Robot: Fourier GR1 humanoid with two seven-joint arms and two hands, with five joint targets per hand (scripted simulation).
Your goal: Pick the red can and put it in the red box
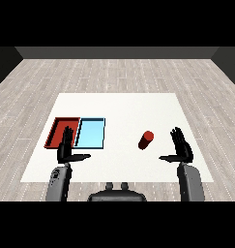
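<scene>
The red can stands upright on the white table, right of centre. The red tray sits at the left of the table, touching the light blue tray on its right side. My right hand is open with straight fingers and thumb pointing left, a short way right of the can and apart from it. My left hand is open too, hovering over the near edge of the red tray and hiding part of it.
White table surface stretches around the can and behind both trays. The table's near edge runs just under my forearms. Grey wooden floor surrounds the table.
</scene>
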